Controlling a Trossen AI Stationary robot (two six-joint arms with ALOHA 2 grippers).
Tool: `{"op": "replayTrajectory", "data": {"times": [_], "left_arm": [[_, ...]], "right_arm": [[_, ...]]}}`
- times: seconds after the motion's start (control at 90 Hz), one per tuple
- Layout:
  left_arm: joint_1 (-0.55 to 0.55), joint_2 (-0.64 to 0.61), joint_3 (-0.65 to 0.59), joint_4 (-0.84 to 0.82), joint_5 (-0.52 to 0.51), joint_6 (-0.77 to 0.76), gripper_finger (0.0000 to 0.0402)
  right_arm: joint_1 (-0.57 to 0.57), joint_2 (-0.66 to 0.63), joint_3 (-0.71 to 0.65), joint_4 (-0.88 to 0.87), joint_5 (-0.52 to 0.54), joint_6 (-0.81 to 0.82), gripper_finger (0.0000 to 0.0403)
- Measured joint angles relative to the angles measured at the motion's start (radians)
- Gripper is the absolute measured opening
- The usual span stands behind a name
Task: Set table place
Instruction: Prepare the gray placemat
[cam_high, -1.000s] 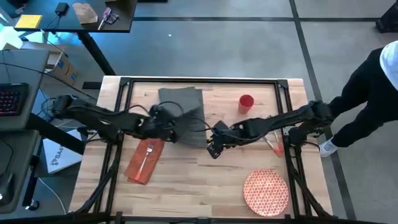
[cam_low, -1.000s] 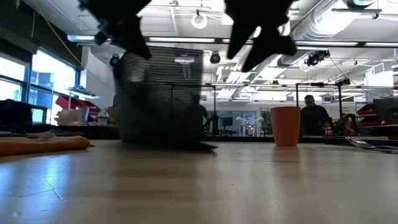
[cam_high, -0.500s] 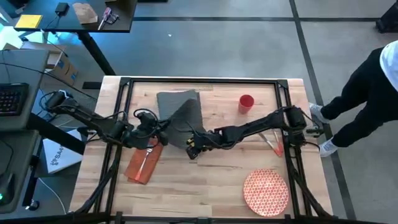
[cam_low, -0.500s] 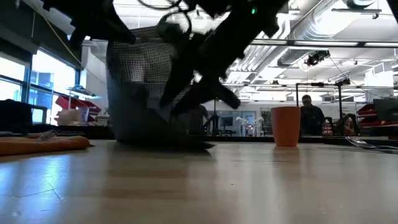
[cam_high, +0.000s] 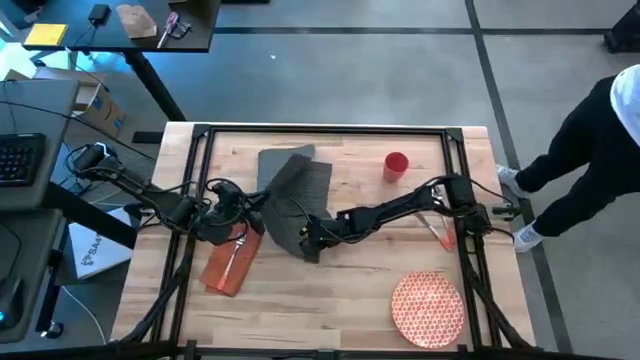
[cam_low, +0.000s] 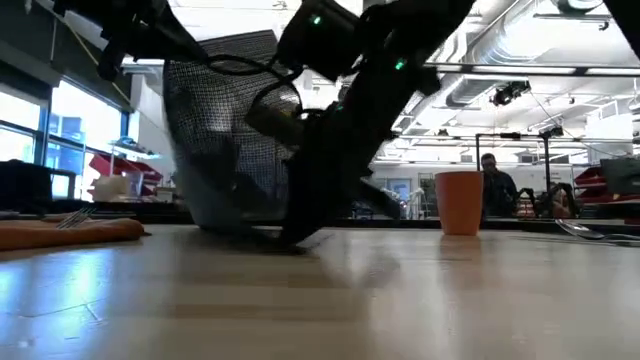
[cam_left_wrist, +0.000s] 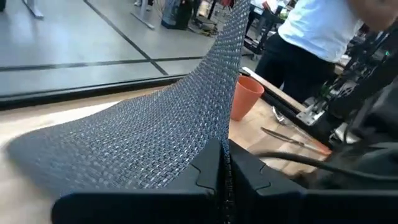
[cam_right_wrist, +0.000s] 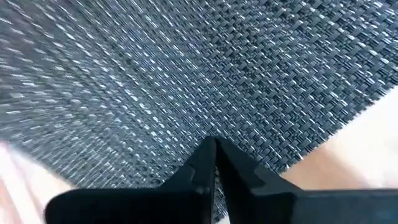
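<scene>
The dark grey woven placemat (cam_high: 297, 192) is curled up on the table (cam_high: 350, 290) left of centre. Its left side rises steeply, as the low view shows (cam_low: 225, 130), and its lower edge rests on the wood. My left gripper (cam_high: 253, 213) is shut on its left side. My right gripper (cam_high: 306, 241) is shut on its near end. An orange napkin (cam_high: 230, 262) with a fork lies near left, a red cup (cam_high: 396, 165) stands far right, and the red-and-white plate (cam_high: 428, 308) lies near right. My left gripper pinches the placemat's left edge (cam_left_wrist: 217, 134) between its two shut fingers, coming level from the table's left. The mat rises from the fingers in a steep curve; one layer shows. My right gripper pinches the placemat's near edge (cam_right_wrist: 214, 127) between its shut fingers, coming from the table's right, low over the wood. The mat spreads away from the fingers.
An orange-handled utensil and silver cutlery (cam_high: 440, 232) lie by the right arm. A person (cam_high: 600, 140) stands beside the table's right edge. A dark desk with clutter (cam_high: 120, 25) stands beyond the far left corner. Bare wood lies between the napkin and the plate.
Both grippers have moved toward the table's left, the right one also slightly toward the near edge, taking the placemat with them. The mat's left side has lifted and curled up more steeply, while its far end has stayed on the table.
</scene>
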Motion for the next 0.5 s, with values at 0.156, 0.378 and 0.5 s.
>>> {"op": "replayTrajectory", "data": {"times": [0.156,0.378,0.5], "left_arm": [[-0.013,-0.002,0.0,0.0,0.013,0.034,0.0026],[-0.062,-0.002,0.0,-0.005,0.095,0.049,0.0077],[-0.077,-0.002,0.0,-0.002,0.236,0.112,0.0092]], "right_arm": [[0.051,-0.055,-0.004,-0.225,-0.064,0.023,0.0],[0.16,-0.108,-0.011,-0.507,-0.095,0.029,0.0],[0.204,-0.127,-0.012,-0.609,-0.124,-0.062,0.0]]}}
